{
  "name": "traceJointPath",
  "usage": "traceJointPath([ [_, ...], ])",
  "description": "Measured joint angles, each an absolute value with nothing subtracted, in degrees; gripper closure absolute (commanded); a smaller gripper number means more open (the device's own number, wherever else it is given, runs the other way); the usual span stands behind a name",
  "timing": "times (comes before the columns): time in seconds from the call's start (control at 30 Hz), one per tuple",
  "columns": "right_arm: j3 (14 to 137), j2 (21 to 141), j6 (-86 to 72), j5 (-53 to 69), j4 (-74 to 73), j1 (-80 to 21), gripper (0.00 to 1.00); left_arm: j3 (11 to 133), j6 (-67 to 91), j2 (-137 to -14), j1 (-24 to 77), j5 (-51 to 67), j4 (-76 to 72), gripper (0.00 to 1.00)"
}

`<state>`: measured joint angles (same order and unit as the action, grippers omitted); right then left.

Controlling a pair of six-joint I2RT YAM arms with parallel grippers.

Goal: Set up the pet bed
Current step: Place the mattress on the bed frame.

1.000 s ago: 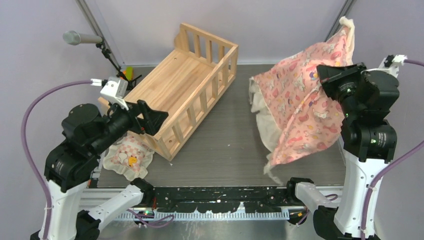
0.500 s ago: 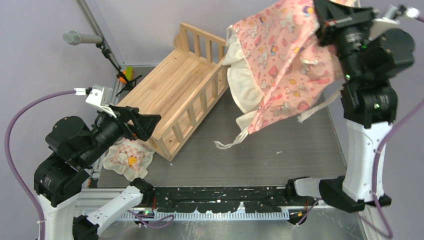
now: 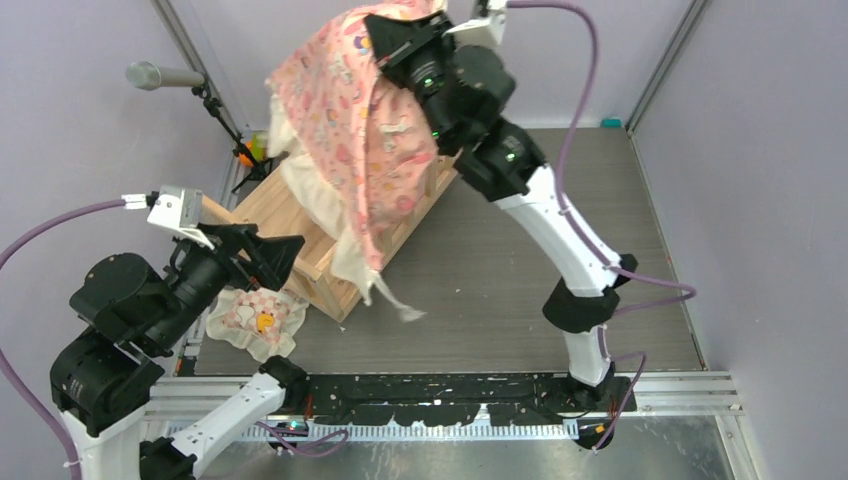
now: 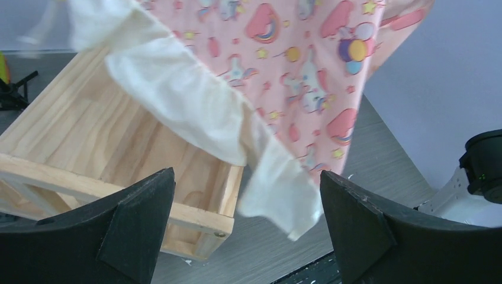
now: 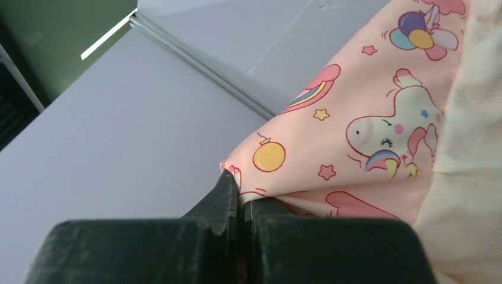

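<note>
Right claw (image 5: 240, 198) clamps pink cushion (image 3: 345, 110), upper centre; left claw (image 4: 247, 177) apart. Pet bed (image 4: 118, 142): likely rigid, heavy; grip rail.

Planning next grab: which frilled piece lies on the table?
The small pillow, beside the wooden bed; the big pink cushion hangs from the right gripper.

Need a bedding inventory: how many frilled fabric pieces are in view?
2: the pink cushion hangs from the right hand over the pet bed; the small pillow lies by the bed's near corner. Others may be hidden.
</note>
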<state>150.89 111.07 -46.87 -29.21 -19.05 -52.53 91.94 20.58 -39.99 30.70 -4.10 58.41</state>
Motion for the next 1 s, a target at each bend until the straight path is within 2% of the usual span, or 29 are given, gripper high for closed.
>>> traceJointPath([
  [0.2, 153.49, 118.87, -39.9, -39.46, -8.4, -58.54, 1.0, 93.14, 20.36, -37.67, 30.7, -7.4, 60.47, 0.04],
  [0.6, 154.78, 131.48, -31.4, -59.44, -0.01, -57.67, 0.98, 95.26, 19.84, -37.19, 30.7, -15.35, 65.36, 0.03],
  [0.7, 152.05, 131.94, -28.75, -62.59, -0.21, -57.8, 0.78, 94.78, 19.66, -37.78, 30.7, -15.97, 65.65, 0.03],
  [0.73, 151.33, 131.94, -27.68, -63.29, -0.14, -57.95, 0.67, 94.39, 19.62, -37.89, 30.7, -16.12, 65.67, 0.03],
  [0.77, 150.87, 131.94, -26.48, -63.77, -0.08, -58.13, 0.6, 93.89, 19.57, -38.0, 30.7, -16.34, 65.69, 0.03],
  [0.93, 149.8, 130.89, -19.25, -62.89, -1.15, -59.68, 0.4, 92.01, 19.49, -38.85, 30.7, -16.53, 65.8, 0.02],
  [1.0, 148.9, 129.03, -16.82, -61.28, -3.22, -60.16, 0.36, 91.42, 19.49, -39.48, 30.7, -16.53, 65.87, 0.02],
])
